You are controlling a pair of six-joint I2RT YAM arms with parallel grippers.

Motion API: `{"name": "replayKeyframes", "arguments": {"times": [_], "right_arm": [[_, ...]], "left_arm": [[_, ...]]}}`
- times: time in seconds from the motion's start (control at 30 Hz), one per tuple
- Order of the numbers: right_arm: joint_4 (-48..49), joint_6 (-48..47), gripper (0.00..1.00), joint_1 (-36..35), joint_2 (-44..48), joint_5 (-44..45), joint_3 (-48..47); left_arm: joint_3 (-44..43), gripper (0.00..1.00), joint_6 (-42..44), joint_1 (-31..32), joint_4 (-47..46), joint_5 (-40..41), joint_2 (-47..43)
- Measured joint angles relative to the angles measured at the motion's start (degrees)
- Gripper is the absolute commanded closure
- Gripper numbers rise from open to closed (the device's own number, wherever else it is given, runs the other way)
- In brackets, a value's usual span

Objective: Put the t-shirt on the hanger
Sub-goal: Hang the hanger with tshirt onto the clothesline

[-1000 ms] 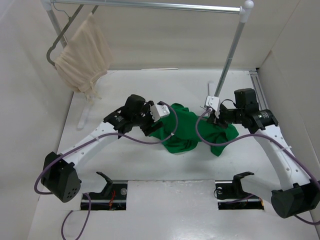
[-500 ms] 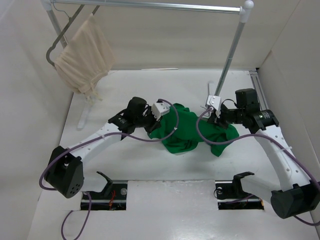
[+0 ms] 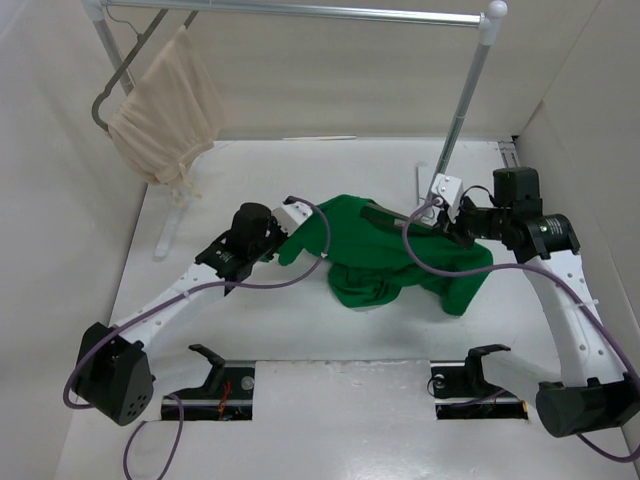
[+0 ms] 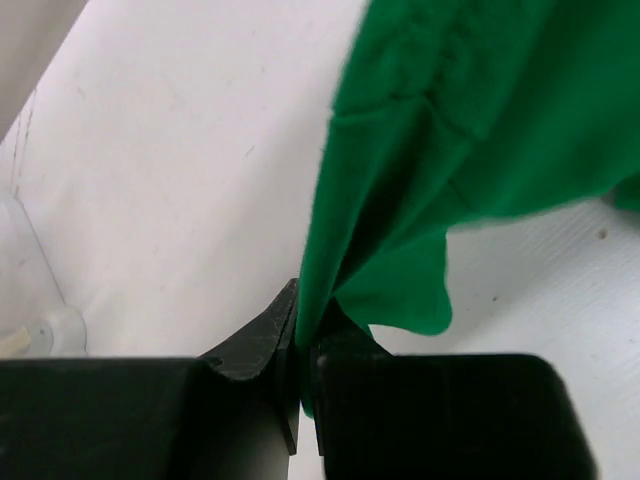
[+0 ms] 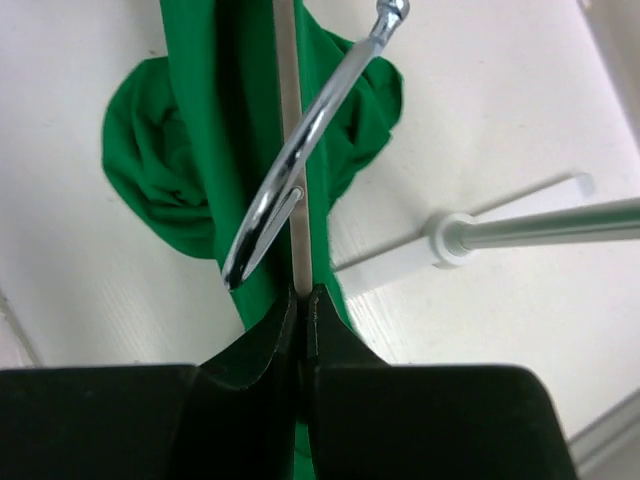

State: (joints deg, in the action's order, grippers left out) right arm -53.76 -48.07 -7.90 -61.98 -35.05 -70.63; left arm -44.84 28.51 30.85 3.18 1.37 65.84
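Green t-shirt (image 3: 385,265), crumpled at mid-bench and drawn out sideways between the two arms, one bunched fold sagging toward the near edge. Thin hanger (image 3: 392,217) laid across the upper part of the cloth, seen from above as a dark bar slanting from the right arm toward the shirt's middle. Long axis roughly left to right across the bench (image 3: 300,170), running straight away from the grip in the right wrist view, with the metal hook (image 5: 312,135) crossing over the bar close to that grip. Right fingers (image 5: 301,298) pressed together on the hanger's bar, green cloth lying against it on both sides, possibly pinched in as well; not resolvable. Left fingers (image 4: 306,335) closed hard on an edge of the t-shirt, fabric rising from the pinch in a taut fold. Also not resolvable: identity of that edge; free end of the hanger inside the garment or merely on top. Judged relation for the coming move: free end of the hanger pointing from the right grip toward the left-held edge, hence threading probably a matter of drawing that edge along the bar's axis, left arm the nearer to the cloth to be shifted. At rear left, well apart, beige garment (image 3: 165,105) draped on a grey hanger (image 3: 98,108) hung from the rail (image 3: 300,10).
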Motion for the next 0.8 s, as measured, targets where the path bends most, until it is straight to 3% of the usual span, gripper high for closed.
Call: {"name": "replayKeyframes", "arguments": {"times": [0.27, 0.3, 0.33, 0.4, 0.47, 0.6, 0.63, 0.8], "right_arm": [[-4.5, -2.7, 1.00, 0.4, 0.9, -0.3, -1.8], [-5.0, -3.0, 1.00, 0.4, 0.9, -0.7, -1.8], [-5.3, -3.2, 1.00, 0.4, 0.9, -1.0, -1.9], [-5.6, -3.2, 1.00, 0.5, 0.9, -1.4, -2.2], [-5.8, -2.9, 1.00, 1.1, 0.9, -1.4, -2.8], [-5.8, -0.6, 1.00, 1.2, 0.1, -1.2, -5.7], [-5.8, 0.1, 1.00, 1.1, -0.3, -1.0, -6.9], [-7.3, 5.6, 1.00, 0.1, -5.4, 2.6, -18.6]], "left_arm": [[0.5, 1.00, 0.1, -0.9, -0.4, 4.1, 0.7], [0.1, 0.96, 0.3, -1.0, -0.5, 4.6, 1.2], [-0.4, 0.70, 0.7, -1.0, -0.5, 4.8, 1.7], [-1.6, 0.52, 1.7, -1.1, 0.5, 4.7, 2.5], [-3.1, 0.48, 2.4, -1.4, 2.0, 3.8, 2.8], [-7.0, 0.16, 4.4, -1.2, 3.8, -0.6, 2.1], [-7.6, 0.02, 4.7, -1.0, 3.8, -1.9, 1.4], [-8.6, 0.00, 4.6, -0.9, 2.9, -7.2, -3.7]]}}
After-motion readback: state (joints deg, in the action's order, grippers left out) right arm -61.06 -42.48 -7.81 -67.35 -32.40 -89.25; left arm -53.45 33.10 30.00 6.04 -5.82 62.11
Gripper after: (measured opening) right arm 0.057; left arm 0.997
